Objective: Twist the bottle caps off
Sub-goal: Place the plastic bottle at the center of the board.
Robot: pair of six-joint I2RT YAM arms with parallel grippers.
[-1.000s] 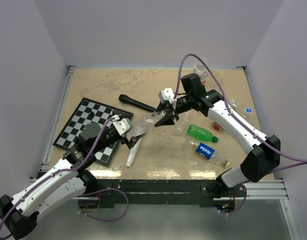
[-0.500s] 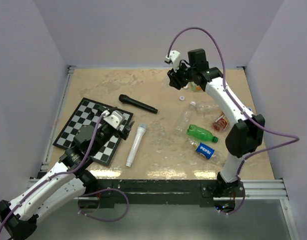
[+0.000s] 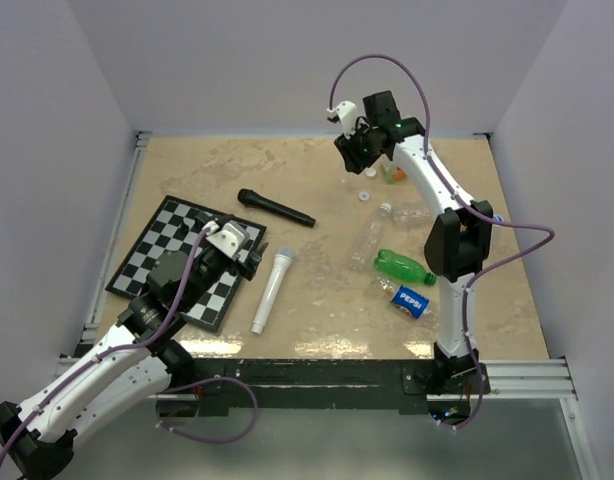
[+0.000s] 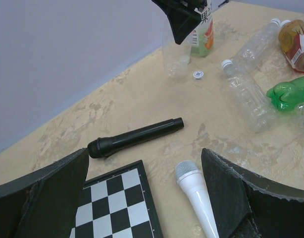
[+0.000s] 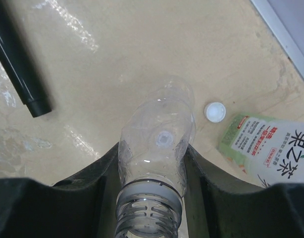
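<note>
**Bottle caps: two loose, others fitted on bottles.**
One loose cap is small, round and white. It lies flat on the tabletop, in the upper centre of the top view and right of centre in the right wrist view. Another white cap is screwed onto the neck of a lying clear bottle, upper right in the left wrist view. Another white cap sits on the far clear bottle, near that view's top right edge.
</note>
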